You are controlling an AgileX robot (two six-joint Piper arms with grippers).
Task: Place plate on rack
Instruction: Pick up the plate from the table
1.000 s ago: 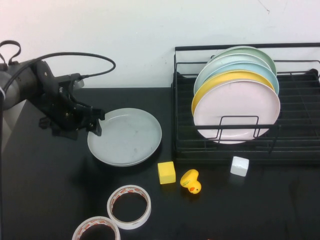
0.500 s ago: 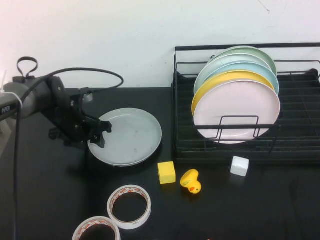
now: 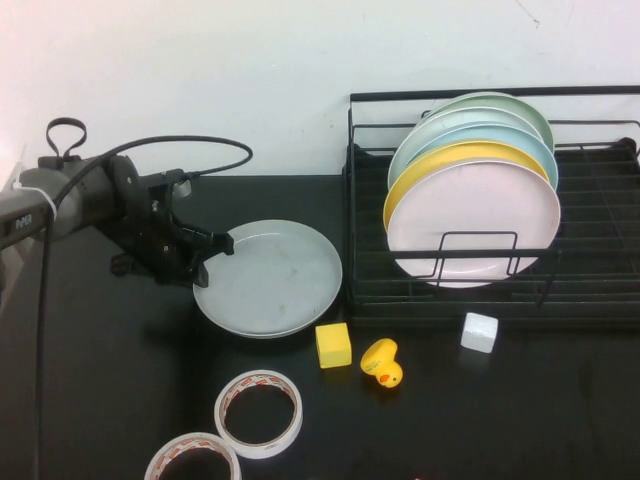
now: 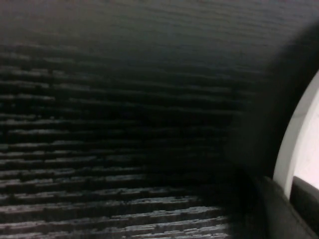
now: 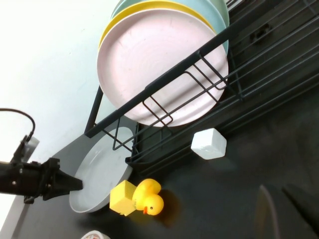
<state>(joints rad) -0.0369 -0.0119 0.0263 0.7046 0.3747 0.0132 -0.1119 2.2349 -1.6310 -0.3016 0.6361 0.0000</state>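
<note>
The pale grey plate lies flat on the black table, left of the black wire rack. My left gripper is at the plate's left rim and shut on it. In the left wrist view the plate's pale rim sits between the two dark fingers of the left gripper. The right wrist view shows the plate, the rack and the left gripper from the front right. My right gripper hangs above the table in front of the rack and is out of the high view.
The rack holds a pink plate in front, with yellow, pale blue and green plates behind it. A yellow cube, a rubber duck and a white cube lie before the rack. Two tape rolls lie at the front left.
My left gripper has moved right along the table, and the grey plate has slid right with it, closer to the rack.
</note>
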